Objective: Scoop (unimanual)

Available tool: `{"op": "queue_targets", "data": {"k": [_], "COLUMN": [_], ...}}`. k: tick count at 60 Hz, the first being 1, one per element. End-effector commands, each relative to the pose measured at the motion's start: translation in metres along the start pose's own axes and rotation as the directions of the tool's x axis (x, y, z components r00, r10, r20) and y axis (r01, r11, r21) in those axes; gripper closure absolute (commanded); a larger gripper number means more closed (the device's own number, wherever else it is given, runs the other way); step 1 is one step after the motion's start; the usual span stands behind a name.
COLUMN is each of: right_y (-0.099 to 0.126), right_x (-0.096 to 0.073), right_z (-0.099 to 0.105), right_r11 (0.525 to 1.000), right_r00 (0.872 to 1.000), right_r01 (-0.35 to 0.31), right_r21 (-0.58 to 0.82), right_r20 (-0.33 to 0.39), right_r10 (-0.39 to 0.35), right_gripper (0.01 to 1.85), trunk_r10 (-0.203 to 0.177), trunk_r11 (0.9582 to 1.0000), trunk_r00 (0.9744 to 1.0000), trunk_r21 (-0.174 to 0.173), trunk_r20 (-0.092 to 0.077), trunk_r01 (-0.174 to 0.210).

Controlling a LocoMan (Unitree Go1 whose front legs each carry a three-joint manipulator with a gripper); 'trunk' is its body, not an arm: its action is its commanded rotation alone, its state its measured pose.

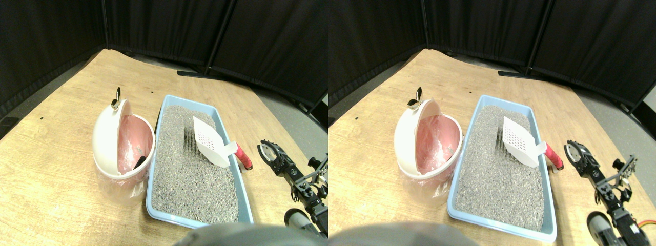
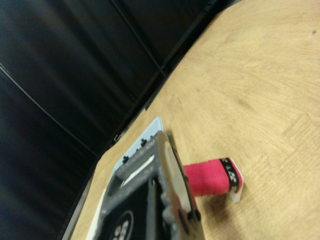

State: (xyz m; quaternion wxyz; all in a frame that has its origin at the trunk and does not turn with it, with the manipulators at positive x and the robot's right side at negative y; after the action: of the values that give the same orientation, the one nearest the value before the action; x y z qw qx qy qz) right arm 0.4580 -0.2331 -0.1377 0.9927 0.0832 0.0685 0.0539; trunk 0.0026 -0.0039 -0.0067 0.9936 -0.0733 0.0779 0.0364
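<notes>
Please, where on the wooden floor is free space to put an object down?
Free: the wood behind the white bin and blue litter tray, toward the black curtains, and left of the bin. Crowded: right of the tray, around the scoop's red handle and the gripper.

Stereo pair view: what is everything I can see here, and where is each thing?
Floor: one, light wood, under everything.
Curtains: several panels, black, along the back.
Tray: one, light blue, in the middle, filled with grey litter.
Scoop: one, white and slotted with a pink wrapped handle; its blade lies on the litter and its handle sticks out over the tray's right rim.
Bin: one, white with a pink bag lining, left of the tray and close against it, lid tipped open.
Small dark thing: one, black, inside the bin; too small to identify.
Gripper: one, dark, lower right, beside the scoop's handle and not holding it.
</notes>
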Motion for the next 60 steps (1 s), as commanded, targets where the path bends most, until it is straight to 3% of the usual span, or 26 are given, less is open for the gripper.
{"op": "queue_targets", "data": {"k": [1,3,44,45,60], "right_y": [0.007,0.006,0.006,0.003,0.005], "right_x": [-0.008,-0.014,-0.014,-0.039,-0.046], "right_z": [0.006,0.005,0.005,0.000,-0.005], "right_r11": [0.999,0.999,0.999,0.999,0.999], "right_r00": [0.999,0.999,0.999,0.999,0.998], "right_r01": [-0.036,-0.042,-0.042,-0.024,-0.009], "right_r21": [-0.011,-0.022,-0.022,-0.029,-0.039], "right_r20": [0.031,0.030,0.030,0.042,0.054], "right_r10": [0.037,0.042,0.042,0.026,0.011], "right_gripper": [1.80,1.80,1.80,1.80,1.80], "trunk_r10": [-0.017,-0.019,-0.020,-0.029,-0.050], "trunk_r11": [0.9998,0.9998,0.9998,0.9995,0.9988], "trunk_r00": [0.9997,0.9996,0.9996,0.9994,0.9986], "trunk_r21": [-0.005,0.000,0.000,0.012,0.006], "trunk_r20": [0.019,0.019,0.019,0.018,0.020], "trunk_r01": [0.017,0.019,0.020,0.029,0.050]}}
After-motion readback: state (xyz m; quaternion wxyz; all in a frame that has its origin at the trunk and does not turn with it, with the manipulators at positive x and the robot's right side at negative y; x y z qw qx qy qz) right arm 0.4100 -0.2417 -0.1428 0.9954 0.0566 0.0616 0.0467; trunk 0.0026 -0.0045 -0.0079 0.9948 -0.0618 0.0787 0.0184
